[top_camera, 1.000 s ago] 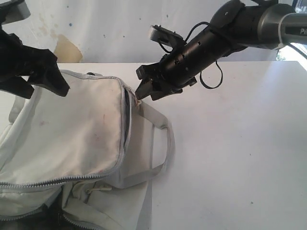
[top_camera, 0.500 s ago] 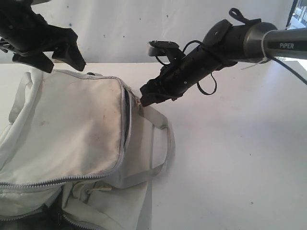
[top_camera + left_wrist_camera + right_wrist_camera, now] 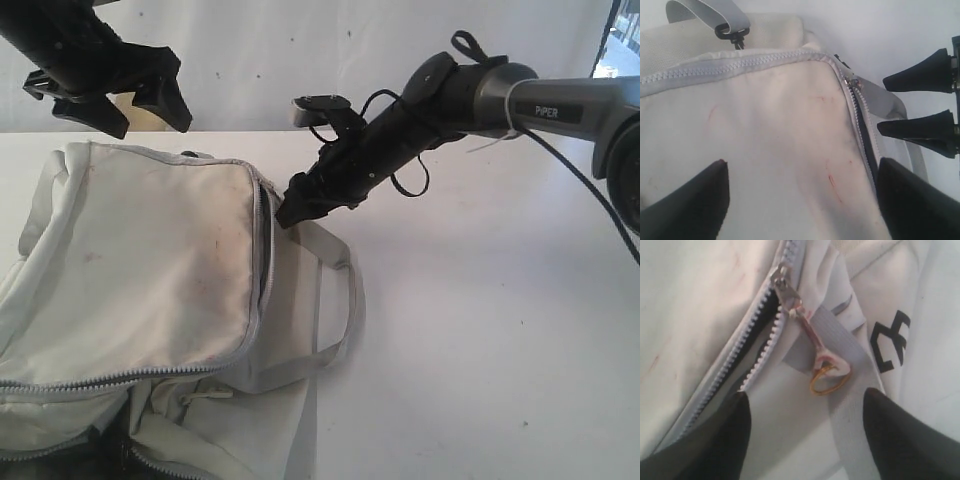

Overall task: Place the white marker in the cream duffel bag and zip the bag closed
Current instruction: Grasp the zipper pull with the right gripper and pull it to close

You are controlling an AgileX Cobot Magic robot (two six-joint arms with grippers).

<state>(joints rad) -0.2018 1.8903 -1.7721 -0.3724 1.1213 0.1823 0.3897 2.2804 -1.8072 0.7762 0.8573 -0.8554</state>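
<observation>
One cream duffel bag point(image 3: 150, 260) lies left on the counter point(image 3: 480, 300). There are two hands, both with fingers apart. The left hand point(image 3: 150, 120) has moved away level, and the right hand point(image 3: 288, 214) stays by the zipper point(image 3: 262, 250).

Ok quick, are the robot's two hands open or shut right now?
Left gripper: open, holding nothing.
Right gripper: open, by the zipper pull, not gripping it.

The cream duffel bag point(image 3: 150, 260) is matt cloth, its zipper slider point(image 3: 782, 282) metal.
</observation>
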